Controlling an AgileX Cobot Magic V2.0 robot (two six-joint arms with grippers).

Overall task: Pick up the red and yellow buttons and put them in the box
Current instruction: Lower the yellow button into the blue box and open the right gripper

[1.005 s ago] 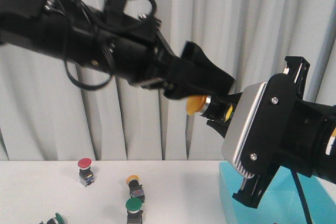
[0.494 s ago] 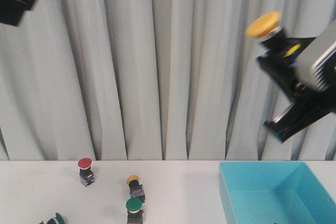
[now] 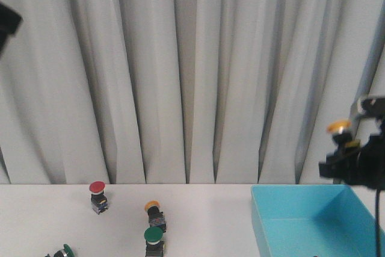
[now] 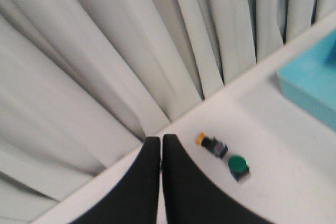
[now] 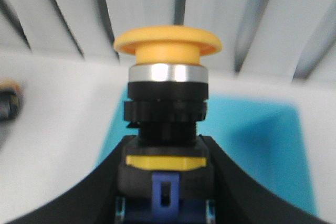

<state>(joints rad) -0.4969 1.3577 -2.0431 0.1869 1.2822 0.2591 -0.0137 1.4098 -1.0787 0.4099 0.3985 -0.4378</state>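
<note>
My right gripper [image 3: 351,148] is shut on a yellow button [image 3: 339,127], cap up, above the far right part of the turquoise box [image 3: 283,200]. In the right wrist view the fingers [image 5: 167,148] clamp the button's black body [image 5: 167,51], with the box [image 5: 257,145] below it. On the table stand a red button [image 3: 97,188] and a second yellow button [image 3: 153,209], which lies on its side. My left gripper [image 4: 161,144] is shut and empty, high up on the left. Only a dark bit of the left arm [image 3: 6,25] shows in the front view.
A green-capped switch [image 3: 153,236] stands just in front of the yellow button and also shows in the left wrist view [image 4: 238,166]. Another green switch [image 3: 65,251] lies at the front left edge. A grey curtain [image 3: 192,70] hangs behind the table. The box corner [image 4: 312,82] shows in the left wrist view.
My right gripper has carried the yellow button down and to the right, away from the camera, to above the box. My left arm has pulled back to the upper left, almost out of view.
</note>
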